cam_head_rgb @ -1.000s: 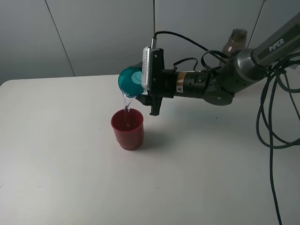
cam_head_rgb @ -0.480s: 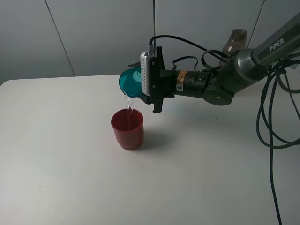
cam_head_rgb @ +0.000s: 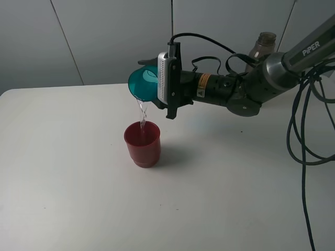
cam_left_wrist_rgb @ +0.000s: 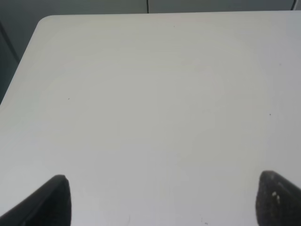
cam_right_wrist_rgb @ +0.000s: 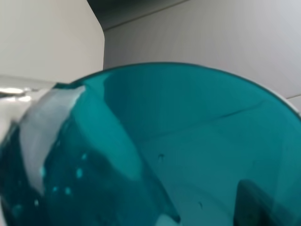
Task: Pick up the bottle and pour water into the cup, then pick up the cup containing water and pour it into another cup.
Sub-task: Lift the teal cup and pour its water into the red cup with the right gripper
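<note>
A plain white table [cam_head_rgb: 73,198] with a smooth matte top and a rounded far-left corner carries a few tiny dark specks [cam_left_wrist_rgb: 68,99], and just behind the table's far edge rises a pale grey panelled wall [cam_head_rgb: 115,36] crossed by thin dark seams [cam_head_rgb: 69,47].

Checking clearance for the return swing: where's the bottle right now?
High view: the bottle is at the back right, its lower part hidden behind the right arm, far from the red cup.
</note>
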`<state>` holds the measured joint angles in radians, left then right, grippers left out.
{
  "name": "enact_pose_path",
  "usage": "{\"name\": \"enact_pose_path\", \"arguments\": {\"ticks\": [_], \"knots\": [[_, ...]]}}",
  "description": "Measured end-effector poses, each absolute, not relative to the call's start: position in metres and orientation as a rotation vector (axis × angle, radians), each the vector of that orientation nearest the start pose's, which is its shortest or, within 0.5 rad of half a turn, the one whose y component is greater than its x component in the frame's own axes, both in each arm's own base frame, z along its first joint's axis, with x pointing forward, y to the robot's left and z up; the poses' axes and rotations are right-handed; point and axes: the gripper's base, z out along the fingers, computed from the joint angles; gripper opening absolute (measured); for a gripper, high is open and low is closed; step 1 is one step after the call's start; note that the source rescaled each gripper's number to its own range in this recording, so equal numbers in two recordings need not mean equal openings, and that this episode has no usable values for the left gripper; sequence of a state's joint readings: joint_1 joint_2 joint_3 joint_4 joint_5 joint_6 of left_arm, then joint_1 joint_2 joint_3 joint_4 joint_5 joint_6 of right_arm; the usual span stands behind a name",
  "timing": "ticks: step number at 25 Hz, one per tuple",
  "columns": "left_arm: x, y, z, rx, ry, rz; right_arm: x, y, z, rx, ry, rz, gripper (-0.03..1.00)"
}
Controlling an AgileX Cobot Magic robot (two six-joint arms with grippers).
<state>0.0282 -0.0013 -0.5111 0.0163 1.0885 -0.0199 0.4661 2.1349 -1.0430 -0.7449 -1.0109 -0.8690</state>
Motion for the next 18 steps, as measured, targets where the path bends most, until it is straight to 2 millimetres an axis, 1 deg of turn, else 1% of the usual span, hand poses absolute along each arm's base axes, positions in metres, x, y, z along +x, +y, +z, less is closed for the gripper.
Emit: {"name": "enact_pose_path", "arguments": {"ticks": [18], "knots": [[-0.0076, 0.0011, 0.2781, -0.051, 2.059, 0.025, 0.3421, 0.2323, 0.1335, -1.609, 0.433, -0.323, 0.06]]}}
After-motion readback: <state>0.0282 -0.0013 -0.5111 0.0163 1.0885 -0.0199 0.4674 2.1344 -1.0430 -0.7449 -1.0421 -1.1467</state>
